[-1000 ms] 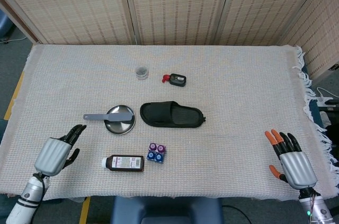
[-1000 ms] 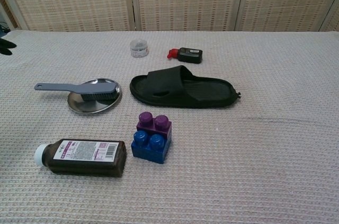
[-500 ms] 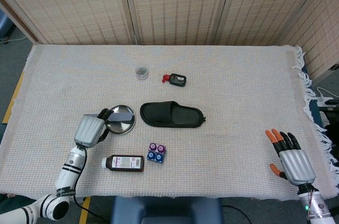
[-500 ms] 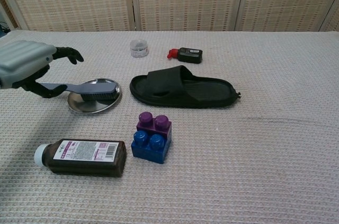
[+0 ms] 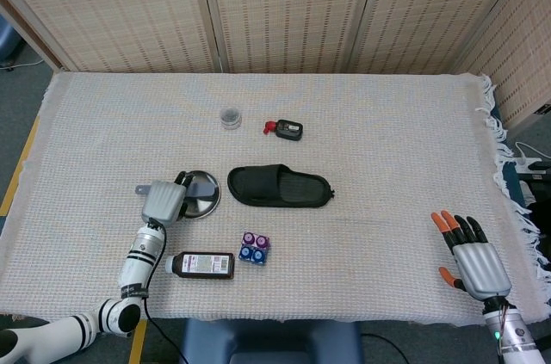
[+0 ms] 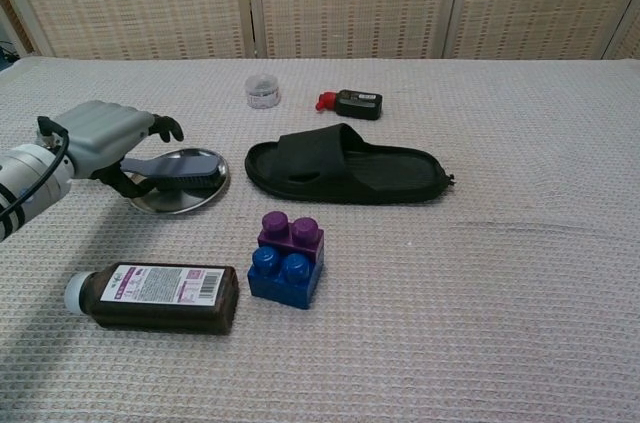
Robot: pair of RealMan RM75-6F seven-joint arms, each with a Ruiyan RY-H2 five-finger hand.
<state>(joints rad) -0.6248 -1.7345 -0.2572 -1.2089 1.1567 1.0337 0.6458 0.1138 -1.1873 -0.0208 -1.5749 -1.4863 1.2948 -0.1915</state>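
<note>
My left hand (image 5: 164, 201) (image 6: 108, 139) hovers over the handle of a grey brush (image 6: 180, 172), whose head lies on a round metal plate (image 5: 203, 196) (image 6: 190, 197). A finger arches above the handle and the thumb sits below it, with a gap still showing, and the brush lies flat. The handle's tip (image 5: 141, 189) sticks out left of the hand. My right hand (image 5: 473, 259) rests with fingers spread near the table's front right edge, holding nothing, and does not appear in the chest view.
A black slipper (image 5: 280, 186) (image 6: 345, 165) lies right of the plate. In front of them lie a brown bottle (image 5: 203, 265) (image 6: 155, 296) and stacked purple and blue blocks (image 5: 253, 249) (image 6: 287, 258). Further back sit a small jar (image 5: 230, 116) (image 6: 262, 92) and a black device with a red tip (image 5: 287, 129) (image 6: 355, 103).
My left hand swept from the table's front left corner to the brush handle and now covers it. The brush and plate stayed put. The right hand barely shifted.
</note>
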